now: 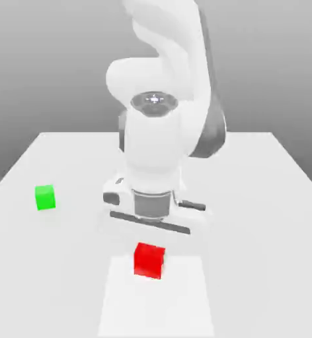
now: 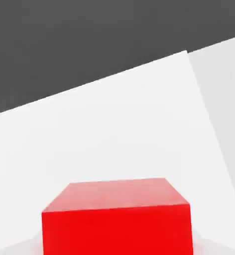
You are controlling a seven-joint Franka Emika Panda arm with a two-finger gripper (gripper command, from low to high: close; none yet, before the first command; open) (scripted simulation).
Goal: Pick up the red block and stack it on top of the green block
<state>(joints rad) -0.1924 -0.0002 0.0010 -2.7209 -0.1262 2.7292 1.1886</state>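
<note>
fingers [image 2: 209, 246] shut on red block [image 2: 117, 224] (hand [image 1: 152, 218] low)

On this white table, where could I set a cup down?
The table looks bare right of the red block, and between it and the green block. It's crowded around the red block, under the arm.
</note>
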